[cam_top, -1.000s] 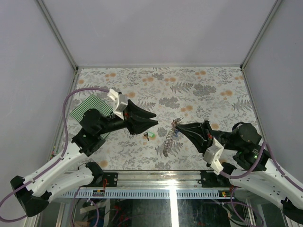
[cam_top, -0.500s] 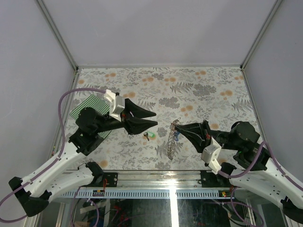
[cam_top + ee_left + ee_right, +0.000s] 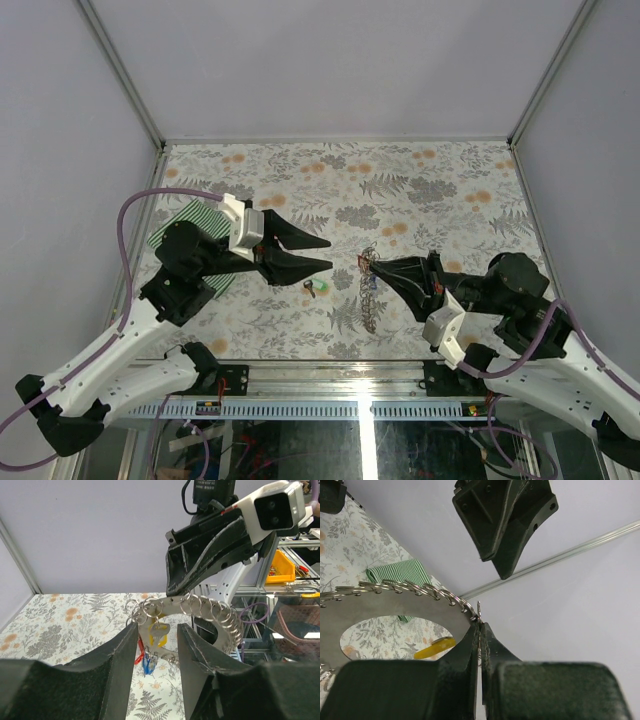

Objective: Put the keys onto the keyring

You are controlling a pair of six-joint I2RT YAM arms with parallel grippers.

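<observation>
**Where things lie**

You'll find the keyring [image 3: 370, 295] hanging from the right gripper [image 3: 372, 262] over the middle of the table [image 3: 420, 180]. A loose key [image 3: 316, 289] lies on the table just left of it, beneath the left gripper [image 3: 328, 253]. The cloth [image 3: 185, 222] sits at the left edge, partly under that arm.

This is looking like a robotics lab cell. Pale panels [image 3: 330, 60] set in aluminium posts [image 3: 120, 70] are walling in a table [image 3: 450, 180] that is wearing a floral cover. A slotted cable duct [image 3: 330, 410] is running along its near edge, and a yellow parts bin [image 3: 281, 570] is sitting beyond it.
</observation>
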